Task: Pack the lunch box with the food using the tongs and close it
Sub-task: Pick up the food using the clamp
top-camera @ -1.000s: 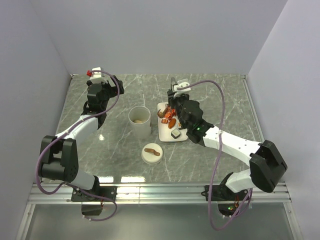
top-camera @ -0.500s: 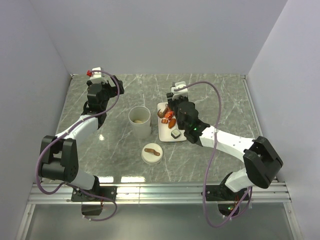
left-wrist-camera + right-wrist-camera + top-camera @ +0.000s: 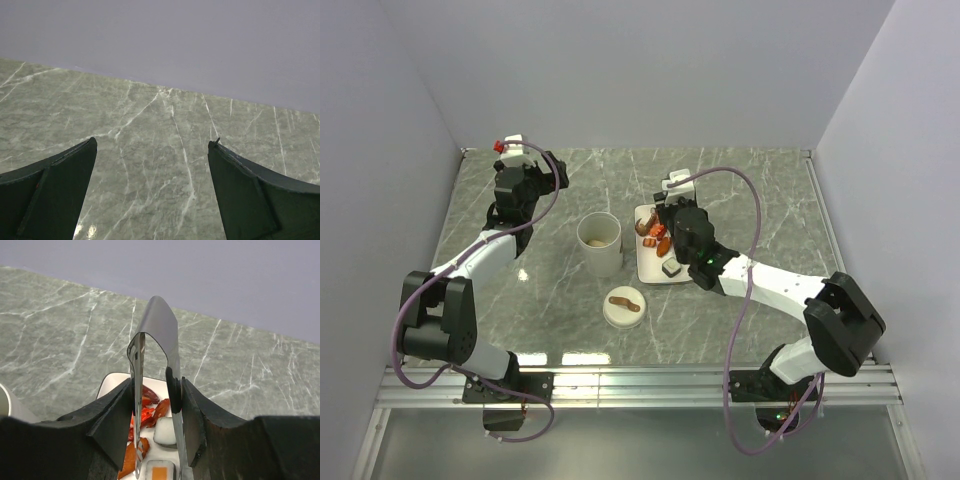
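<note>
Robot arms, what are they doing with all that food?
The right arm's fingers grip the tongs, with their tips down among the food on the white plate. The lunch box stands open beside the plate, its lid lying on the table in front. The left arm's fingers are open, holding nothing.

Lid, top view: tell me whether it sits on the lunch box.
No: the lid lies flat on the table, apart from the open lunch box.
</note>
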Available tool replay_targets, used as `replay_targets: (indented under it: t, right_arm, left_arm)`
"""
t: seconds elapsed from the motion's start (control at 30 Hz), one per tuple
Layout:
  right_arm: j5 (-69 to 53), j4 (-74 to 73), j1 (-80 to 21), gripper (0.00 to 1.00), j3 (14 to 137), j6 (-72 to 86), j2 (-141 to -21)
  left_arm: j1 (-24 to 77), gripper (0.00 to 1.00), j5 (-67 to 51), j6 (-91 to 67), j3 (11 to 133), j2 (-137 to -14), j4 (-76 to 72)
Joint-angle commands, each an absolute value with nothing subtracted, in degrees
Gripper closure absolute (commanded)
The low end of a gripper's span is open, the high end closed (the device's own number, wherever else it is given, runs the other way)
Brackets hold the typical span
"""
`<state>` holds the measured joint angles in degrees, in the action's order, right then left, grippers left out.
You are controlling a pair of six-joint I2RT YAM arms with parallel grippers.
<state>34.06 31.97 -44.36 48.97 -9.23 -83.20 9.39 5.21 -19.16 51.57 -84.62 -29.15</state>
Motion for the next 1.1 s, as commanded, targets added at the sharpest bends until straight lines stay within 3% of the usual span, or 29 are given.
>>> replay_targets:
  t: [0.0,0.83,1.07]
  right_arm:
    - [35.68,33.4,-44.21,0.51,48.78,-8.26,-83.5]
    - [39.81,27.77,-47.46,0.52,49.66,-8.35,-84.02]
    - [41.75,27.25,-47.72,0.66,51.24,-9.23,-85.34]
  left_arm:
    - [9.67,0.01,3.87,-18.98,53.44,-84.2,-31.02]
    - [10.02,0.01,4.04,-18.81,52.91,-83.32,-31.11]
    - [10.37,0.0,4.83,-18.54,52.56,-82.79,-31.11]
